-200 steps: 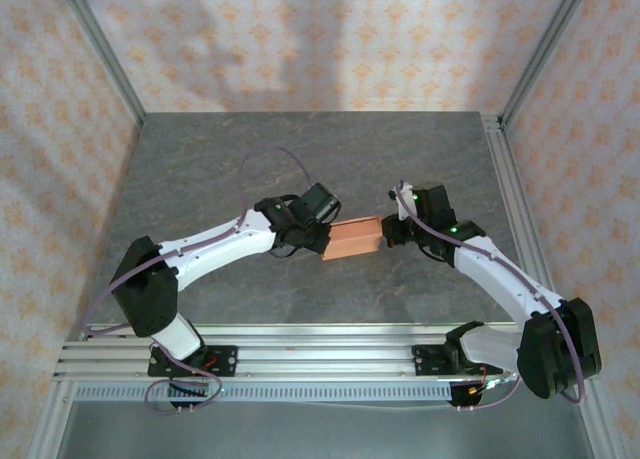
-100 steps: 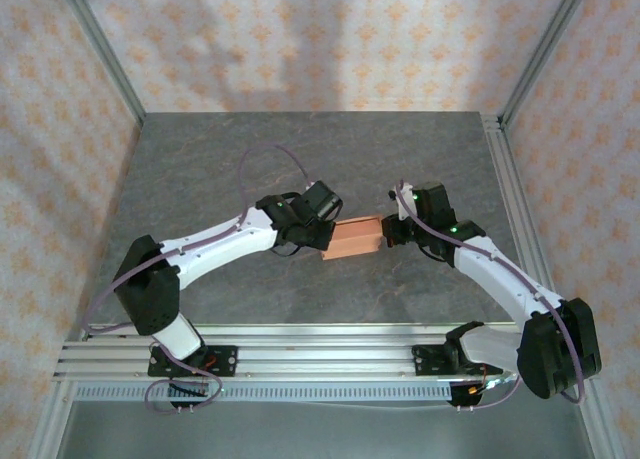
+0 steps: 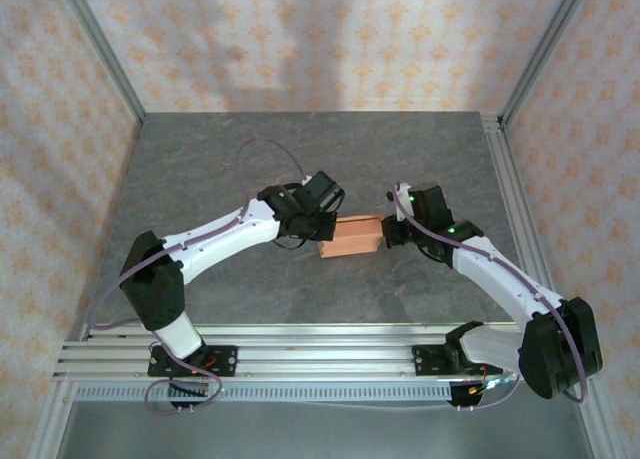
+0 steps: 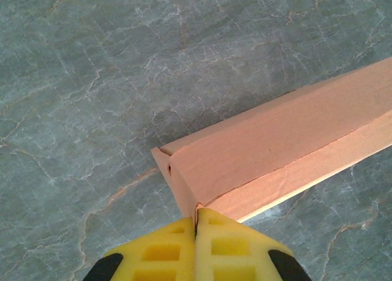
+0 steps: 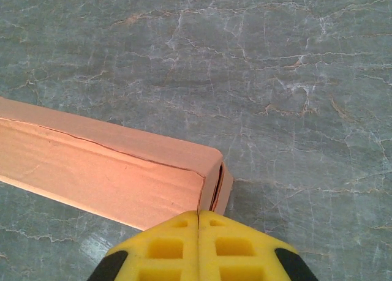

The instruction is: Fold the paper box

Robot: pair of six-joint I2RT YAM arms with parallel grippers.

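The paper box (image 3: pixel 350 237) is a salmon-orange, closed rectangular box lying on the grey stone table (image 3: pixel 300 149), between the two arms. My left gripper (image 3: pixel 323 231) is shut, and its tips touch the box's left end. In the left wrist view the yellow fingertips (image 4: pixel 177 244) are pressed together at the box's (image 4: pixel 275 152) near corner edge. My right gripper (image 3: pixel 386 233) is shut too, against the box's right end. In the right wrist view its gripper (image 5: pixel 198 214) meets the end flap of the box (image 5: pixel 98 171), where a thin gap shows at the flap.
Aluminium rails (image 3: pixel 320 354) run along the near edge with both arm bases on them. Metal frame posts (image 3: pixel 505 179) and patterned walls bound the table on three sides. Bare tabletop lies behind and to the left of the box.
The left gripper has closed and its wrist has shifted slightly towards the far side. The box now lies a bit more level. The right arm has barely moved.
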